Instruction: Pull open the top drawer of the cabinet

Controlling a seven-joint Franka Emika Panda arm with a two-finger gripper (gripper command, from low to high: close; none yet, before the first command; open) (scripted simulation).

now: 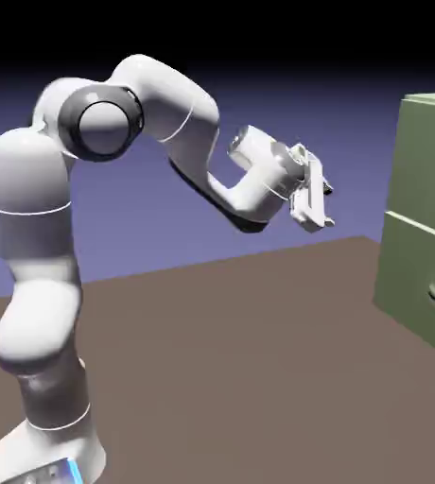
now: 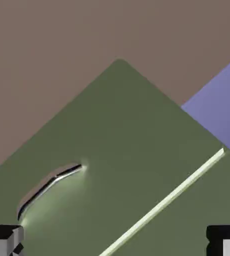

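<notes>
At the exterior view's right edge stands the cabinet (image 1: 420, 227), its top drawer (image 1: 429, 161) shut (handles cut off by the frame). Well short of it hangs the gripper (image 1: 321, 203), jaws spread wide and empty above the brown tabletop (image 1: 231, 369).

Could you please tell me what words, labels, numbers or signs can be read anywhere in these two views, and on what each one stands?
None: no readable text in either view.
The cabinet fronts are plain green, with only a pale seam and a grey handle.
The arm is plain white; a small bluish patch at its base is too blurred to read.
The gripper bears no marking.
</notes>
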